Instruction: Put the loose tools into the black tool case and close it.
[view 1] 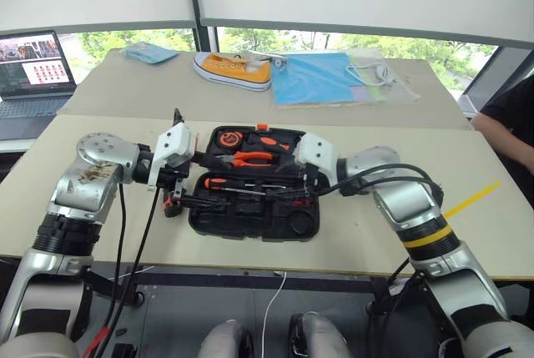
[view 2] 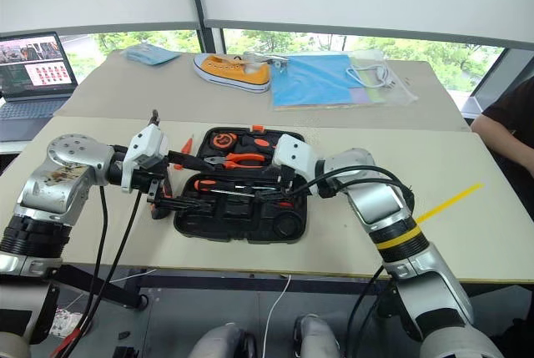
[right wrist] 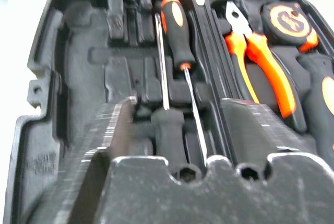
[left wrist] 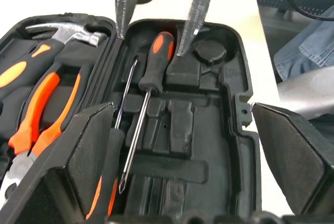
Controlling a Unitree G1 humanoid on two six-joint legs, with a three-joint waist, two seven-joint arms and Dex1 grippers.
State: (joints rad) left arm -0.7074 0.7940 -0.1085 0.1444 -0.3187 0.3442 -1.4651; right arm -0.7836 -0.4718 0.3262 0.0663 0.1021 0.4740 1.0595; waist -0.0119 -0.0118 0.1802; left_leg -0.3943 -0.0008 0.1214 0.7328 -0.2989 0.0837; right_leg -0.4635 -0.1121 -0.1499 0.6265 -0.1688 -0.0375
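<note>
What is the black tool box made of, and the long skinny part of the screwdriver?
The black tool case looks like matte moulded plastic, going by its shaped recesses and rounded rim. The screwdriver has a thin, shiny shaft that is probably steel, and its orange-and-black handle looks like rubbery plastic.

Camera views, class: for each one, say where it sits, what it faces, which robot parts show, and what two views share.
Left eye: head, looking down at the open case; both arms show.
Right eye: same scene.
Left wrist: over the case; its open left hand, with the right hand opposite.
Right wrist: faces the case from the other side; right hand.
Both wrists share the screwdrivers and pliers.
</note>
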